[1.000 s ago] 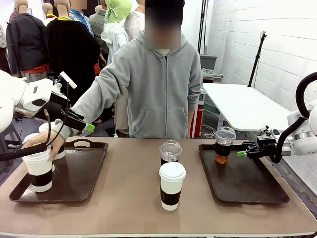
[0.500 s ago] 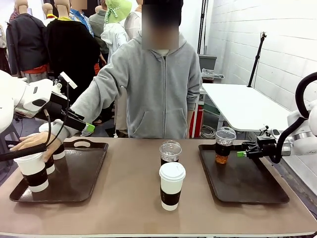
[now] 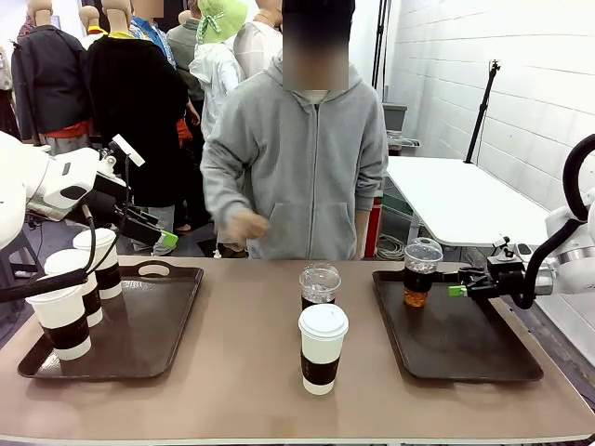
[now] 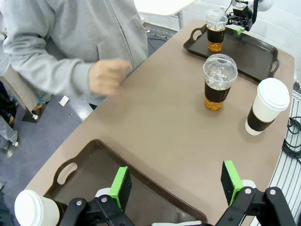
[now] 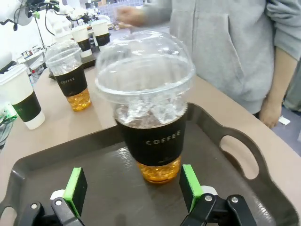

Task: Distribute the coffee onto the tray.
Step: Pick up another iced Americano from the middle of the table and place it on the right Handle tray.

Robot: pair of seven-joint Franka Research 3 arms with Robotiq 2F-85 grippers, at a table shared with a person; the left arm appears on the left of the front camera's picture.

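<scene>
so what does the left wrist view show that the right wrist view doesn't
Left wrist view: the left gripper, jaws open, above the left tray with its handle cut-out.
Right wrist view: the right gripper, jaws open, just short of the dome-lidded cup on the right tray, near enough to read COFFEE on its sleeve and see ice; the person's lowered hand.
Both: that cup, the second clear cup and a white lidded cup on the table between the trays, and the person's raised hand.

Three upright white sleeved cups (image 3: 65,323) occupied the left tray (image 3: 149,327). One white lidded cup (image 3: 323,348) and one dome-lidded cup (image 3: 320,283) stood mid-worktop (image 3: 232,372). Another dome-lidded cup (image 3: 421,271) stood on the right tray (image 3: 465,346).
</scene>
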